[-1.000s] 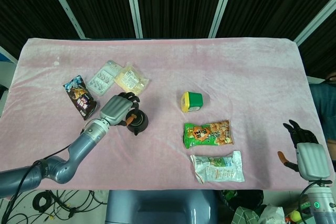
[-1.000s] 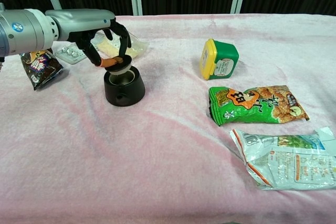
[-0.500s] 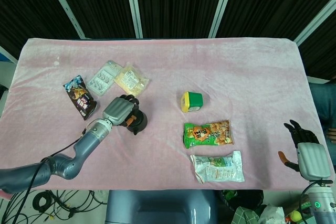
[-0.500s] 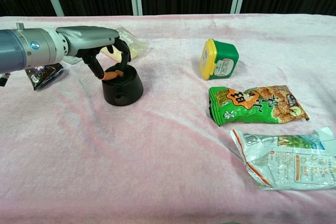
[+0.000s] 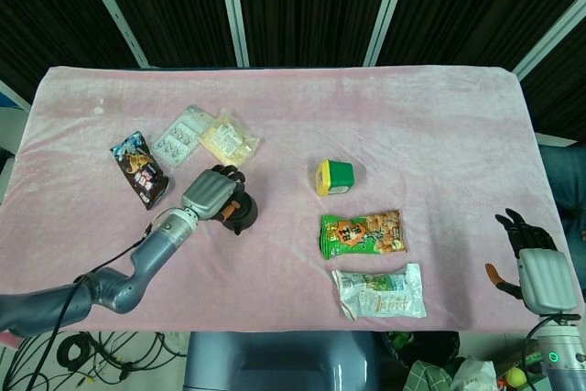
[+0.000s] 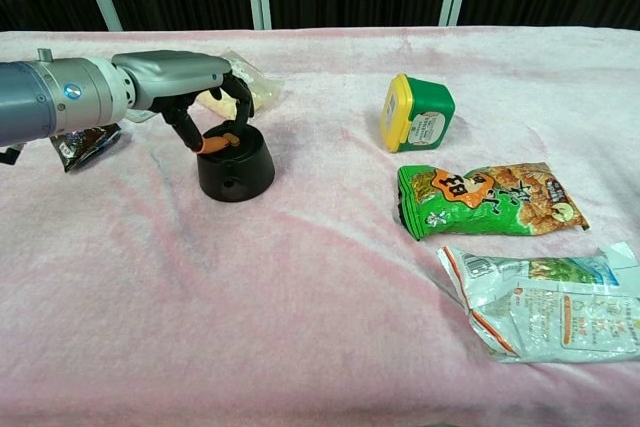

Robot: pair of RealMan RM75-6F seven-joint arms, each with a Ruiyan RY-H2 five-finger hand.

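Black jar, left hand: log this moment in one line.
left hand: fingers around top of black jar | jar: upright on pink cloth | right hand: open, off table edge

One black pot [image 5: 242, 213] stands on the pink cloth [image 5: 430, 125]. One green tub [image 5: 335, 177] with a yellow lid lies on its side. Flat packets number five: one dark snack bag [image 5: 139, 168], one clear blister pack [image 5: 181, 136], one pale yellow packet [image 5: 228, 137], one green snack bag [image 5: 363, 233] and one whitish packet [image 5: 379, 291] (crumpled). Two robot hands show, the left hand [image 5: 210, 191] and the right hand [image 5: 534, 263].
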